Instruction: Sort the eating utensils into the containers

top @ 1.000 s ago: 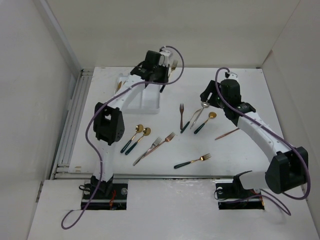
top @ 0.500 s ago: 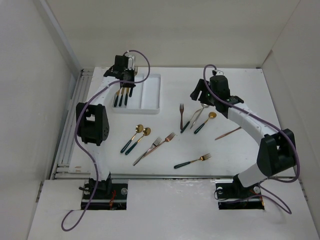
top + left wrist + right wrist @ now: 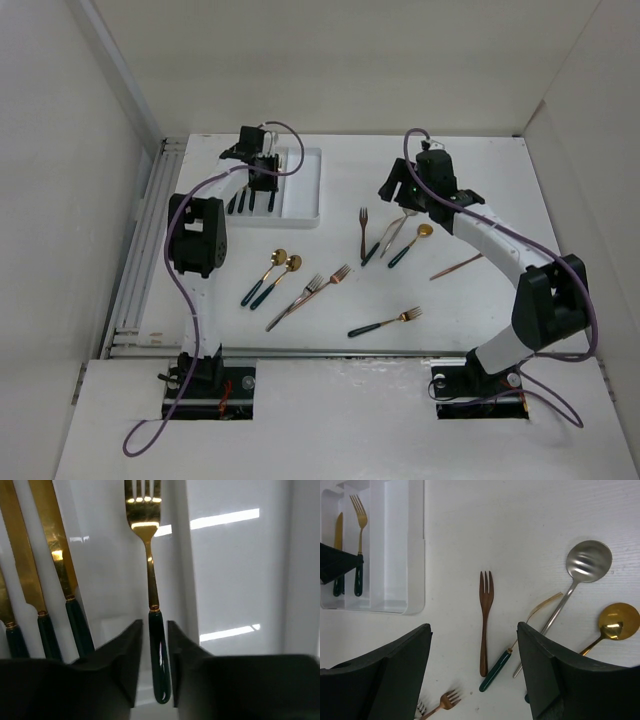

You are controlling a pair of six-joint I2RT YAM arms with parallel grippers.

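Left gripper (image 3: 155, 630) straddled a green-handled fork (image 3: 149, 570) lying in the tray (image 3: 230, 580). I couldn't tell if it gripped. Right gripper (image 3: 474, 627) hung spread wide over a copper fork (image 3: 484, 630).

White links (image 3: 497, 243), black joints (image 3: 195, 240), purple cables (image 3: 406, 150); left gripper (image 3: 152, 630) and right gripper (image 3: 474, 645) black.

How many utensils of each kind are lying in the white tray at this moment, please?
Knives: 3
Forks: 1
Total: 4 in the white tray
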